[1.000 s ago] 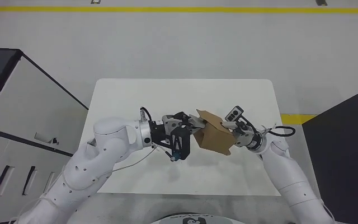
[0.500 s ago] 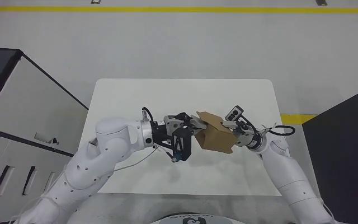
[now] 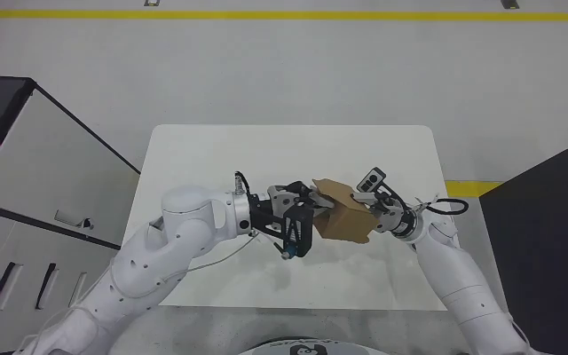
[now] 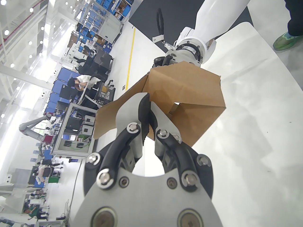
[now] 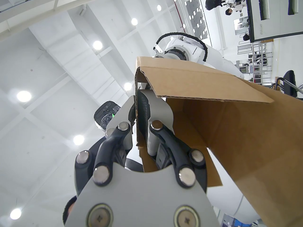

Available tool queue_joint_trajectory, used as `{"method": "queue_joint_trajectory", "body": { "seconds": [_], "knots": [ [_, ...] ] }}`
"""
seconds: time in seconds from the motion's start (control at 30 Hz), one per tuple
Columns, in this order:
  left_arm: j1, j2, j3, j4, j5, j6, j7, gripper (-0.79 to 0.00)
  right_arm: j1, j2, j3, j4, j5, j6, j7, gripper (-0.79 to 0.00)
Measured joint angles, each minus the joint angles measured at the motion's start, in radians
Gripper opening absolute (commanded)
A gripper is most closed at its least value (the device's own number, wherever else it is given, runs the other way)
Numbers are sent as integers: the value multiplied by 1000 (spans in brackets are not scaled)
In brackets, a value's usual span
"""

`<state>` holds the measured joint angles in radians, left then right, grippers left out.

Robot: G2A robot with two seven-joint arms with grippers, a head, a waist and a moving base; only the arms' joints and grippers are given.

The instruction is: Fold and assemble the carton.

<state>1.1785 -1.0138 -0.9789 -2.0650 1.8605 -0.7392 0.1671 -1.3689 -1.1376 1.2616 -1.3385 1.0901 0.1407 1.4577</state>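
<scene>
A brown carton [image 3: 342,218] hangs just above the middle of the white table [image 3: 266,151], held by my right arm. My left gripper [image 3: 310,205] is at its left side, shut on nothing, its tips against a loose flap [image 4: 107,119] at the carton's [image 4: 189,88] open end. In the left wrist view the gripper [image 4: 147,103] has no cardboard between its pads. My right gripper [image 3: 372,213] holds the opposite side. In the right wrist view the gripper [image 5: 138,102] is shut on the edge of a carton [image 5: 236,124] wall, with a short flap folded over above it.
A dark cabinet [image 3: 22,115] stands left of the table and a dark panel [image 3: 532,240] to its right. A yellow line [image 3: 284,14] runs across the floor beyond. Bare table surface [image 4: 248,124] lies all around the carton.
My left arm has shifted right, closer to the carton, and the carton has tipped a little flatter. The right arm has hardly moved.
</scene>
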Motion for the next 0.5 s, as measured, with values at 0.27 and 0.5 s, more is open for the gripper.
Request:
{"method": "queue_joint_trajectory", "body": {
  "seconds": [0.27, 0.5],
  "knots": [
    [-15, -3, 6, 14, -6, -2, 2, -785, 6, 0, -3, 8, 0, -7, 13, -785],
    [-14, -4, 5, 17, -7, -4, 1, -785, 9, 0, -1, 13, 2, -8, 18, -785]
  ]
}}
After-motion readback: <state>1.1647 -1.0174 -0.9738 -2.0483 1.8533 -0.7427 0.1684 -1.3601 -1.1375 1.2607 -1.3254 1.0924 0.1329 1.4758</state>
